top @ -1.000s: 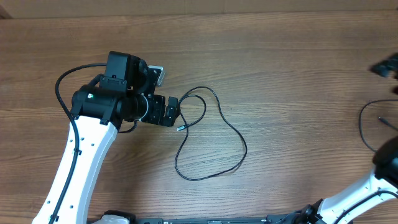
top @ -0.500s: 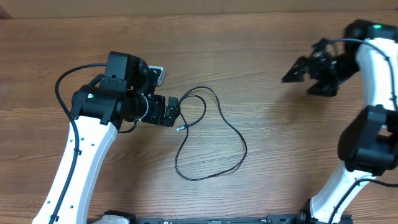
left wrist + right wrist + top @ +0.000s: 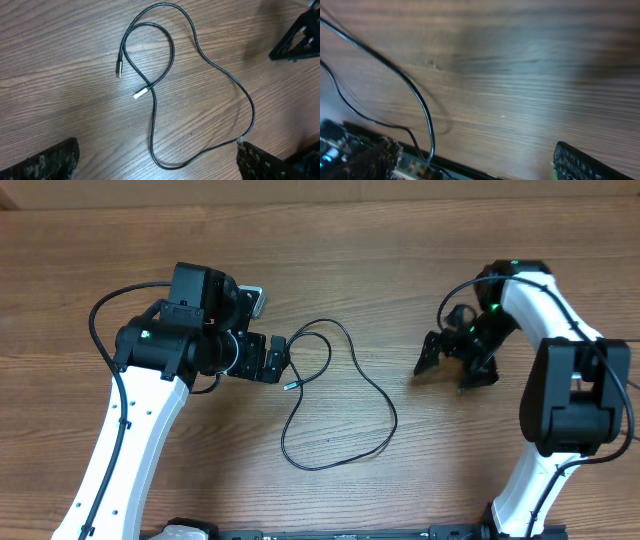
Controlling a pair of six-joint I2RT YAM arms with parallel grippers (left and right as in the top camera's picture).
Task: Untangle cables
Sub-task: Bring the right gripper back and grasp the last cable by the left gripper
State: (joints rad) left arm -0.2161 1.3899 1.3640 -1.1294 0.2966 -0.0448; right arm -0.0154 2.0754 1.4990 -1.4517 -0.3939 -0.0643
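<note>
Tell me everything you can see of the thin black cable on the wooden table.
The thin black cable is one smooth, rubber-like cord lying flat and loose on the brown wooden table. It forms a large open loop and a smaller one, crossing itself once. One end is a dark plug with a metal tip; the other end looks pale and shiny. Nothing grips it; the left gripper's fingers stand open well above it.
</note>
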